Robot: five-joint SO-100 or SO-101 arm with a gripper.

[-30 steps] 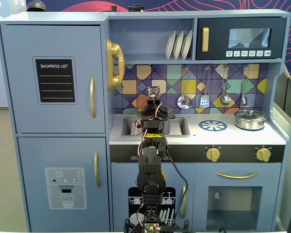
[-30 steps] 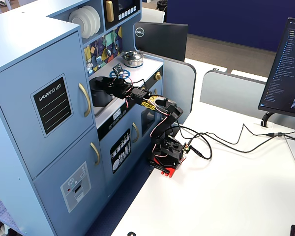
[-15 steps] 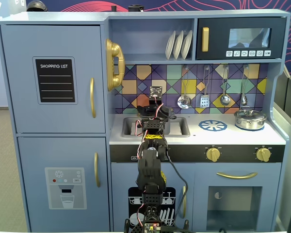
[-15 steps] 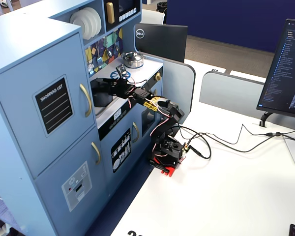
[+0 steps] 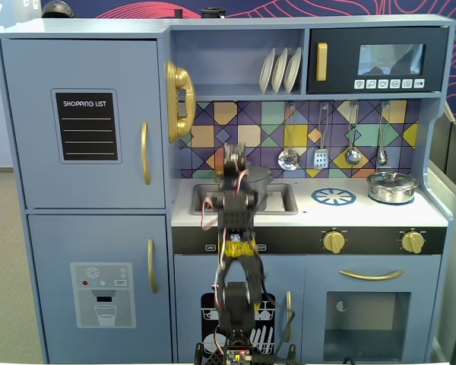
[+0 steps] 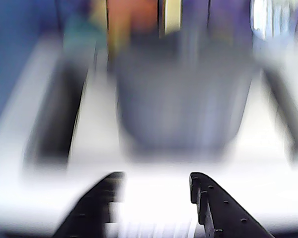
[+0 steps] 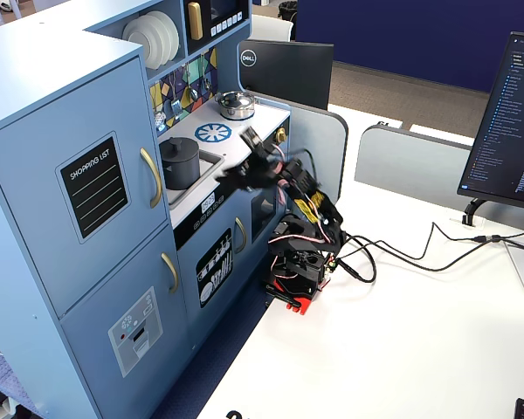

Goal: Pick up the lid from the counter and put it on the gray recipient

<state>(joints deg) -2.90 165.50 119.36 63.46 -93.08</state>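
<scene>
The gray recipient (image 7: 180, 166) is a matte dark-gray pot standing in the sink of the toy kitchen counter. It shows behind my arm in a fixed view (image 5: 261, 185) and, blurred, ahead of the jaws in the wrist view (image 6: 181, 104). The lid (image 7: 180, 141) appears to lie flat on top of the pot, with its small knob up. My gripper (image 6: 156, 181) is open and empty, just in front of the pot over the counter's front edge. It is motion-blurred in both fixed views (image 5: 232, 158) (image 7: 236, 164).
A shiny steel pot with its own lid (image 5: 392, 186) stands at the counter's right, beside a blue-and-white burner mark (image 5: 334, 197). The sink (image 5: 283, 200) is recessed. Utensils hang on the tiled back wall (image 5: 319, 148). A shelf and a microwave overhang the counter.
</scene>
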